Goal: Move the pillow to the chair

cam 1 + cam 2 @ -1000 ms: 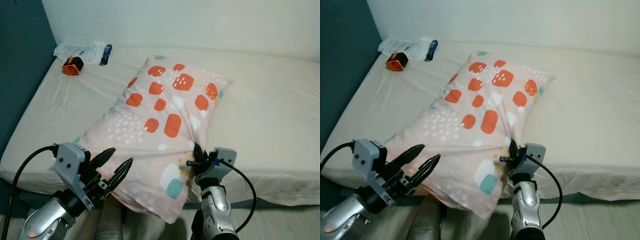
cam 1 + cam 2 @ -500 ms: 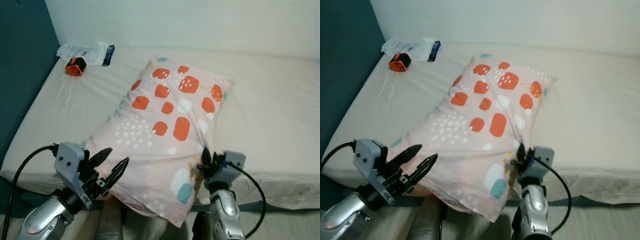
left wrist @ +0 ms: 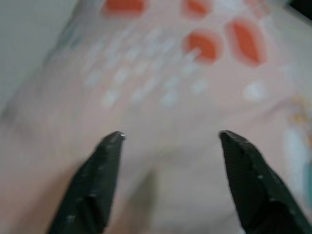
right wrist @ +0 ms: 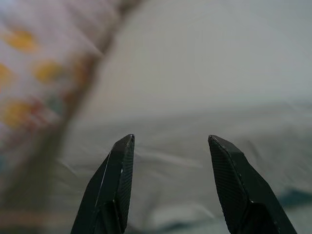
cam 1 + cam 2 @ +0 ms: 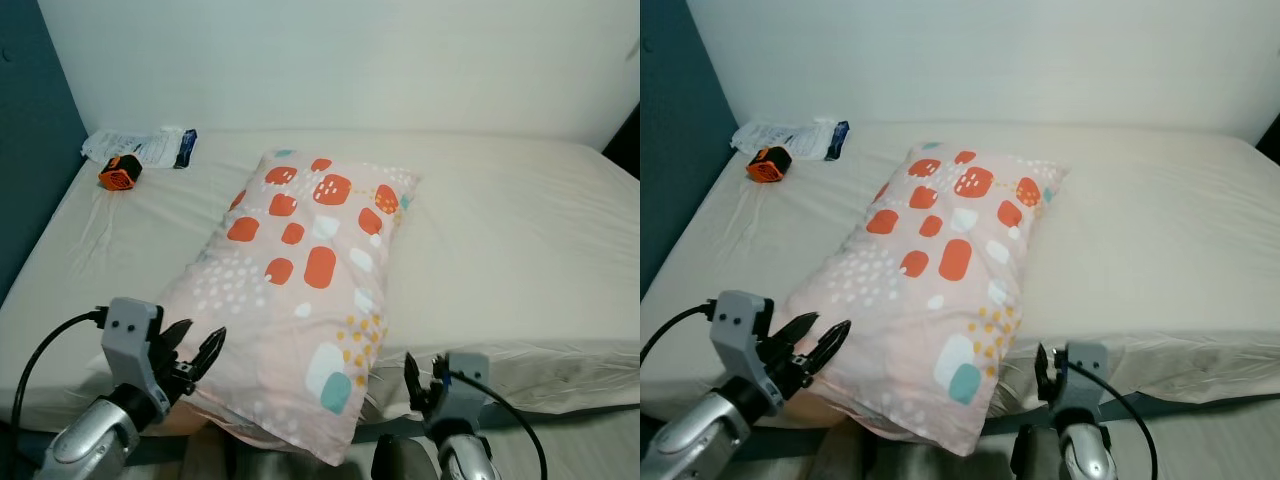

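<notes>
Reaching for a hold, both claws are gaping empty: the left gripper [image 5: 195,352] is facing the pillow [image 5: 300,300] overhanging the bed [image 5: 520,260]; the right gripper [image 5: 422,377] is flanking it. Next: closing in, pinching fabric.

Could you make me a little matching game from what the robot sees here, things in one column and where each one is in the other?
Things:
1. pillow
2. orange object
3. left gripper
4. right gripper

Places:
A. far corner of the bed, beside a white packet
B. open, at the pillow's near left edge
C. open, at the mattress edge, right of the pillow's corner
D. lying diagonally, one corner hanging over the near edge

Pairs: 1-D, 2-A, 3-B, 4-C
</notes>
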Robot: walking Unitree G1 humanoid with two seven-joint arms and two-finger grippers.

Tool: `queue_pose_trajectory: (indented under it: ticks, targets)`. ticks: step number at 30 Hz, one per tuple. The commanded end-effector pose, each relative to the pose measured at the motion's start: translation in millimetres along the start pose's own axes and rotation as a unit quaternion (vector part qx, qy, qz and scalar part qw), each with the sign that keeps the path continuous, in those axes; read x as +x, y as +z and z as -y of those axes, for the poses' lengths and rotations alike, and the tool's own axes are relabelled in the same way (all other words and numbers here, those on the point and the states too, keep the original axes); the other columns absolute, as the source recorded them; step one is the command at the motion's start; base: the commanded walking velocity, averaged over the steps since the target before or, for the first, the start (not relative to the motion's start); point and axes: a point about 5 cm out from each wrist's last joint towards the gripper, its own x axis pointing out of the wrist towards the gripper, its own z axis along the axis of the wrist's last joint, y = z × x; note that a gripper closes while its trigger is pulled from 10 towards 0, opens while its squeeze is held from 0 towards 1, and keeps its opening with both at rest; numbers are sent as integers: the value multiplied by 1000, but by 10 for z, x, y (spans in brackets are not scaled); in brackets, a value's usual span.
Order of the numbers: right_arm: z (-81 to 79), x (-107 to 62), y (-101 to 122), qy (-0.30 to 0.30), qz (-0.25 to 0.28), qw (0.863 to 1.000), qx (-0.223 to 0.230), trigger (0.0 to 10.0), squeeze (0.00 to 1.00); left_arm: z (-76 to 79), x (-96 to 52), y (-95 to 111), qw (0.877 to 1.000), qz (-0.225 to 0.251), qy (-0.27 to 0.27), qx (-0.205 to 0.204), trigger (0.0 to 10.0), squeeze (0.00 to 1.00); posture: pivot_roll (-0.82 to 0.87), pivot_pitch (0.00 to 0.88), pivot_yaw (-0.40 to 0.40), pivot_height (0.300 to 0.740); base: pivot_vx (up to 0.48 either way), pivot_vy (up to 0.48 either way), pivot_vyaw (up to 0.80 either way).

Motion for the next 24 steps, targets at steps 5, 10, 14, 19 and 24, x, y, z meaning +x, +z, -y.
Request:
queue_pose_trajectory:
  ticks: [5,10,14,19,24]
  targets:
    - [103,-8,37,-14,1,1000,6,10000,0,-177,-217,-205,986,-14,29,-161,10000,1000,169,15,-90,561,0,0,0]
    - [27,114,143,15,16,1000,9,10000,0,-308,-454,-433,963,-56,29,-262,10000,1000,163,15,-92,561,0,0,0]
    - [-57,223,201,42,18,999,21,10000,0,-402,-473,-553,939,-39,66,-337,10000,1000,160,19,-96,561,0,0,0]
    - [-110,381,263,58,12,998,34,10000,0,-318,-289,-683,934,-38,65,-348,10000,1000,147,25,-106,561,0,0,0]
    - [-123,485,320,61,10,997,42,10000,0,-230,-117,-640,926,-8,40,-375,10000,1000,138,30,-114,561,0,0,0]
